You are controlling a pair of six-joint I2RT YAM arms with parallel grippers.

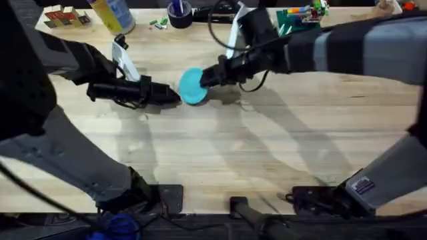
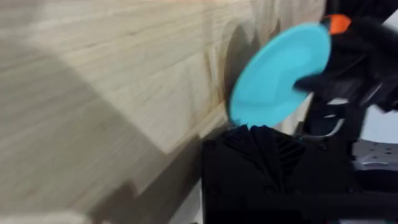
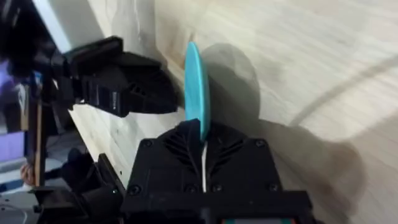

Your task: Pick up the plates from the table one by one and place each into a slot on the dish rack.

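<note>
Right gripper (image 1: pixel 208 77) reaches in from the far right, jaws closed on the right edge of a turquoise plate (image 1: pixel 193 86), holding it edge-on and raised above the table (image 1: pixel 267 153) near its far middle. Left gripper (image 1: pixel 175 95) sits just left of the plate, at its near-left rim; its jaws are shut

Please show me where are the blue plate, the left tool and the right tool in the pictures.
Plate (image 1: pixel 192 85), overhead view, middle of its blue face.
Left tool (image 1: pixel 175 96), overhead view, at its black fingertips beside the plate.
Right tool (image 3: pixel 203 138), right wrist view, between its fingertips, where they clamp the plate's edge.
</note>
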